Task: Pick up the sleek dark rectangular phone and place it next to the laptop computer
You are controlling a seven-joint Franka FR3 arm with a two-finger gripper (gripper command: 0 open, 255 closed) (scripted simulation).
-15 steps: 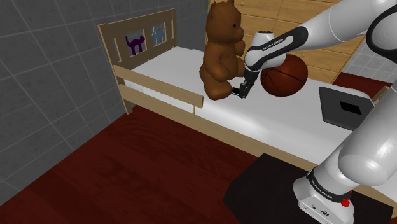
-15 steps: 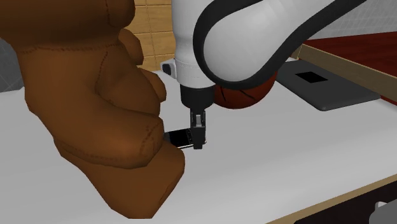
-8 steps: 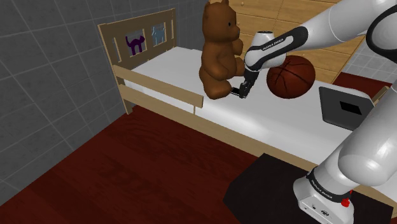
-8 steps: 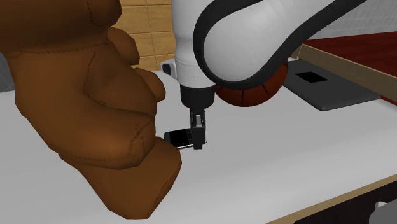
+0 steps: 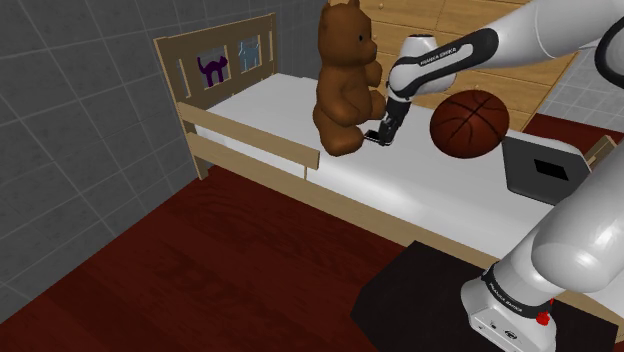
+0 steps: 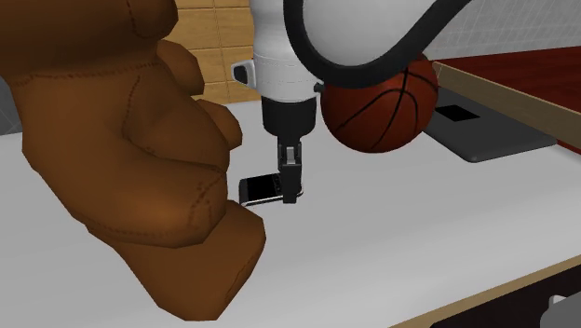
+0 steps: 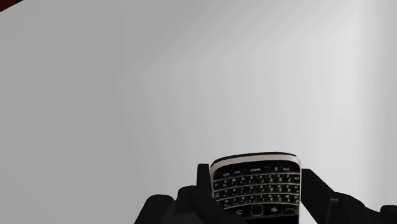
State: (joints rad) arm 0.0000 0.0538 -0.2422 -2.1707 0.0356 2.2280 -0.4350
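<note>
while the pincer (image 6: 291, 191) pinches the dark phone (image 6: 262, 190) at its keypad end, the phone hangs level over the white bed (image 5: 262, 104), just beside the brown teddy bear (image 5: 345, 80), well apart from the laptop (image 5: 545, 170) beyond the basketball (image 5: 469, 122).

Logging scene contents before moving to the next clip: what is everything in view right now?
bed: one, white mattress, light wood frame, centre
teddy bear: one, brown, sitting on the bed
laptop: one, grey, on the bed, shoulder view's right
basketball: one, orange-brown, between teddy bear and laptop
phone: one, black with keypad, beside the teddy bear's foot, clasped in the gripper
floor: dark red wood, before the bed
wall: grey tiles, shoulder view's left
stand: one, black, shoulder view's lower right
arm: one, white, reaching over the bed
gripper: one, black, shut on the phone
</note>
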